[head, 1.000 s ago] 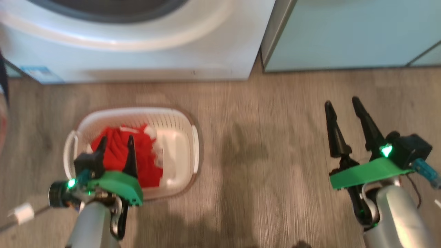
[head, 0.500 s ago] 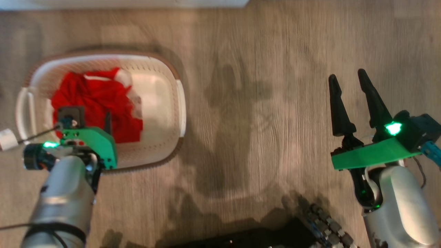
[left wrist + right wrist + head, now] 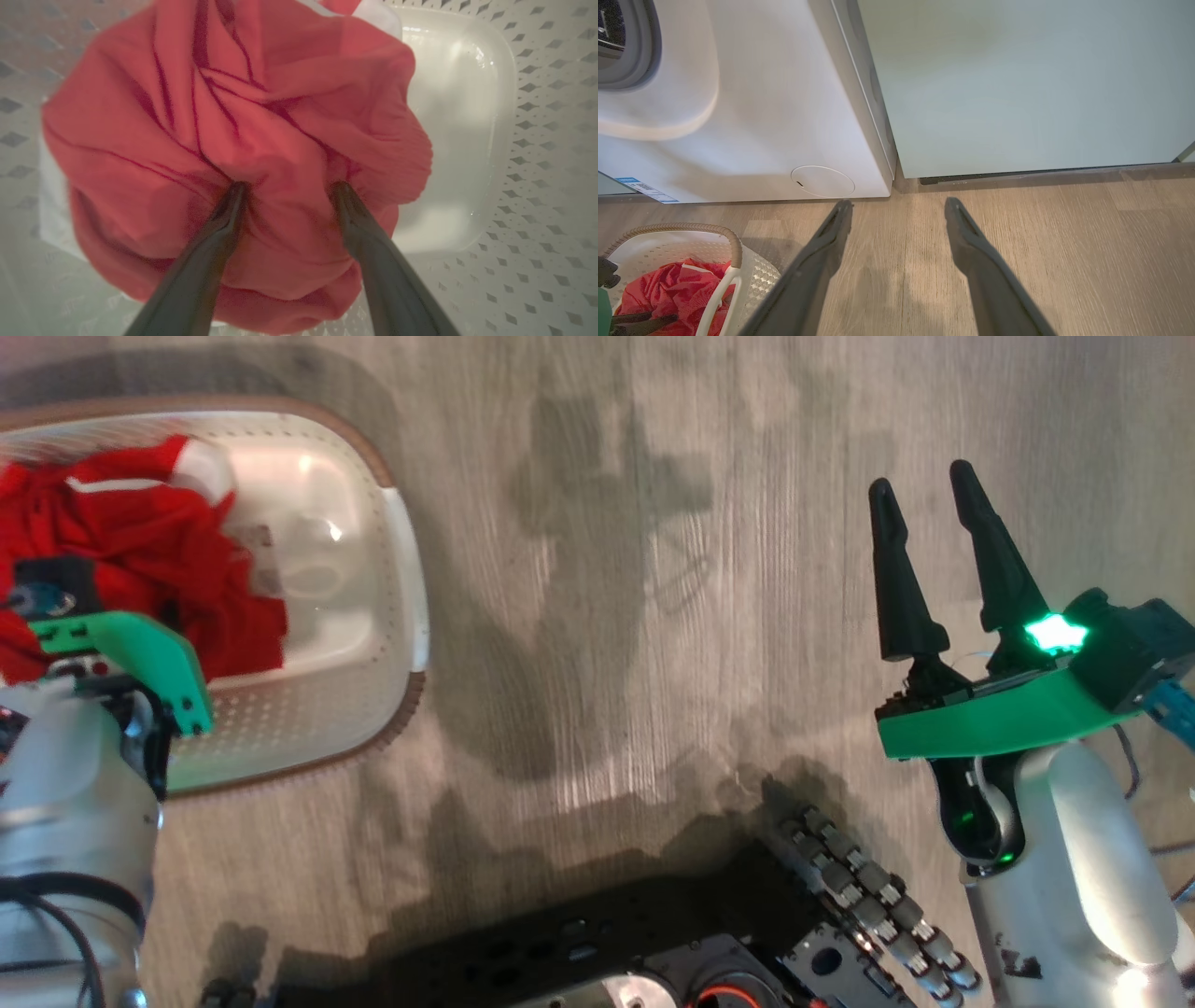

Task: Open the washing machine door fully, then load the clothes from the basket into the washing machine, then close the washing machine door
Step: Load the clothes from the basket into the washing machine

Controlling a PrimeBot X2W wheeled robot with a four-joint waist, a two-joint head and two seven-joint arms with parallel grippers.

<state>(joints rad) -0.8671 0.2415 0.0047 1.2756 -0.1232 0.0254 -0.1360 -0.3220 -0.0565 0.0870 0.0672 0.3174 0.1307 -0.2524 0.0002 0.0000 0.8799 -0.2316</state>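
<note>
Drum mouth bare (door judged open); clothes lie at the left end of the basket, left gripper wide, tips pressed in; right gripper wide, empty; loading, closing remain.

A home laundry corner is indicated: a white washing machine is flanked by a pale green cabinet, wood-look flooring is laid, a basket of clothes is placed nearby.
</note>
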